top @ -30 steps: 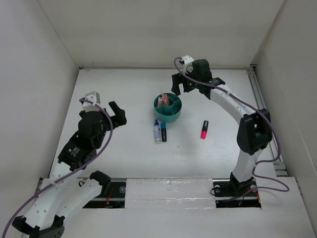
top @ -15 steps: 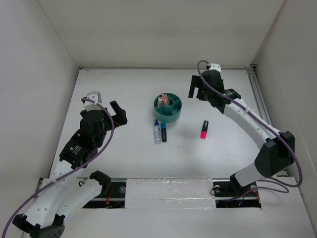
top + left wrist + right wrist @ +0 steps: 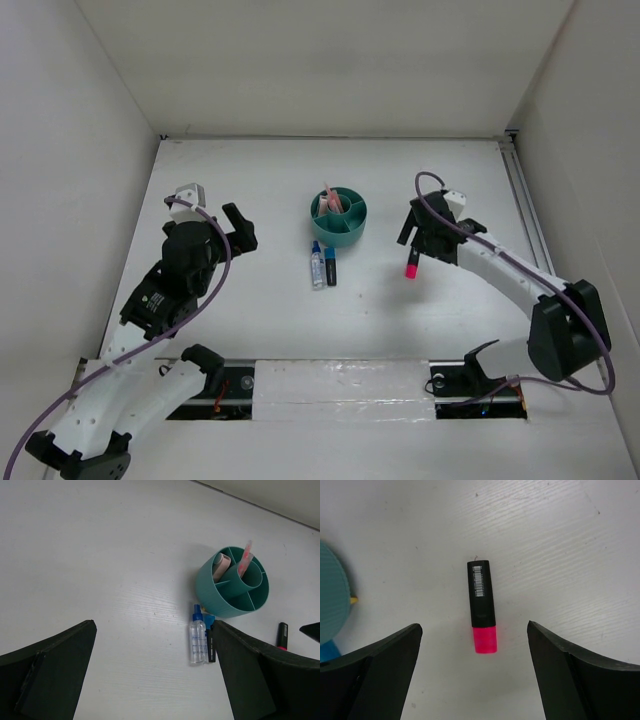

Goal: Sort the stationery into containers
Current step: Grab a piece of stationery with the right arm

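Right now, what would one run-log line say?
right fingers: open over highlighter | left fingers: open, empty | bottle, marker: lying beside organizer

The left arm (image 3: 150,300) is bent, its left hand (image 3: 240,228) wide open and empty, while the right arm (image 3: 500,273) reaches forward, its right hand (image 3: 413,240) tipped downward, fingers likewise spread apart.

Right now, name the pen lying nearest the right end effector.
The pink highlighter: it lies alone beneath the right end effector. The clear bottle and dark marker lie side by side over by the organizer.
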Action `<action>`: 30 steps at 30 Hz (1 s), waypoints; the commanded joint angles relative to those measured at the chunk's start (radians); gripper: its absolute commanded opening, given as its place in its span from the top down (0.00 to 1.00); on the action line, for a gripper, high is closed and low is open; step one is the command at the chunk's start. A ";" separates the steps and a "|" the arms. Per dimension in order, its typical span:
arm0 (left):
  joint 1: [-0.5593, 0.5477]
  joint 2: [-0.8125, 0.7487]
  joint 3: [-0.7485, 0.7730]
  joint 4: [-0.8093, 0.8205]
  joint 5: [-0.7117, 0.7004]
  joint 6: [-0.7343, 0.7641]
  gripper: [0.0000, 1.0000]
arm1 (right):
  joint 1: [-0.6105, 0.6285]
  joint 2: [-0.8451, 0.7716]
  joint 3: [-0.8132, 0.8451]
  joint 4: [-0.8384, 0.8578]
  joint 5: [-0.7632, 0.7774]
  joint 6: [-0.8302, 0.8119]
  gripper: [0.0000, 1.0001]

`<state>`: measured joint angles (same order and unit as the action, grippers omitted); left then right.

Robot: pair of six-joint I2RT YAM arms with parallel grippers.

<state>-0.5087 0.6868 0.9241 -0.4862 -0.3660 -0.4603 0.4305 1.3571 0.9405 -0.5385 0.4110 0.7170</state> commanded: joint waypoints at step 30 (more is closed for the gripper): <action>-0.001 -0.013 -0.005 0.029 0.016 0.003 0.00 | -0.108 0.342 0.090 0.083 -0.231 -0.232 0.39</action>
<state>-0.5087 0.6830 0.9241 -0.4862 -0.3511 -0.4603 0.3264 1.6829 0.9943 -0.4820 0.2260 0.5220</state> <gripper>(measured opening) 0.997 0.640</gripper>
